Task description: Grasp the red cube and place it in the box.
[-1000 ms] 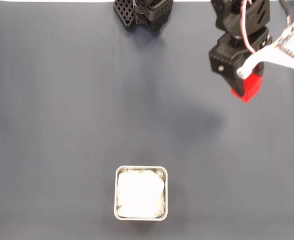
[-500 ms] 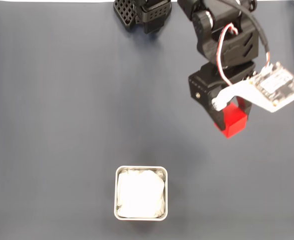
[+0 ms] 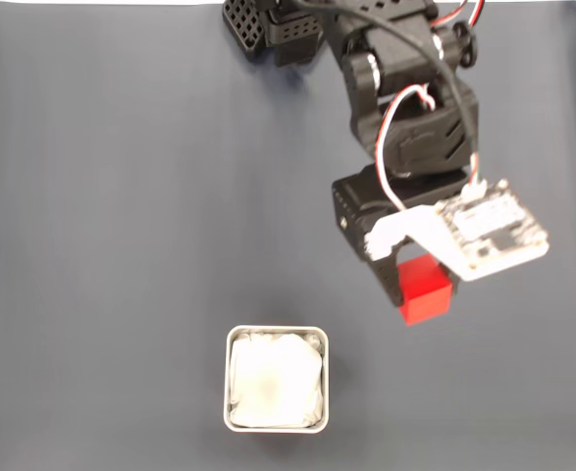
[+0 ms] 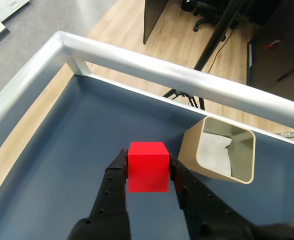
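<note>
The red cube [image 3: 425, 291] is held in the air between my black fingers, above the dark table and up and to the right of the box [image 3: 276, 379] in the fixed view. My gripper [image 3: 417, 294] is shut on it. In the wrist view the red cube [image 4: 147, 166] sits clamped between both fingers [image 4: 117, 172] of my gripper [image 4: 148, 170], and the box [image 4: 219, 150], a square beige plastic box with white lining, lies just beyond it to the right.
A silvery rail [image 4: 152, 65] borders the dark table mat [image 3: 121, 216]. The arm's black base [image 3: 278, 25] stands at the top edge of the fixed view. A white circuit board [image 3: 489, 231] rides on the wrist.
The arm has swung down and to the left in the fixed view, carrying the red cube from the upper right toward the box.
</note>
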Robot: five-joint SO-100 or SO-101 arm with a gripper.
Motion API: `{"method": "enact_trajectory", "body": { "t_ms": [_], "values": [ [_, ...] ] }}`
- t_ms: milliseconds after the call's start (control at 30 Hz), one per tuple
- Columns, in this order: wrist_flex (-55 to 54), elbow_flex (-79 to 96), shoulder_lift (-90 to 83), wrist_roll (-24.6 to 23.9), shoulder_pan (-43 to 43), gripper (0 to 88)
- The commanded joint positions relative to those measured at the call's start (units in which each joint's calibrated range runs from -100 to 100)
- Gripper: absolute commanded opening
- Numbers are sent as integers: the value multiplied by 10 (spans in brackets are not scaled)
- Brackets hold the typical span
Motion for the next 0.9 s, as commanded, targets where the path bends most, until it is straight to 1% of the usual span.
{"method": "enact_trajectory", "body": {
  "t_ms": [0,433,867],
  "values": [
    [-13,-52,6,-7,20,1],
    [-16,-155,102,-20,77,1],
    [-50,-179,157,-21,130,0]
  ]
}}
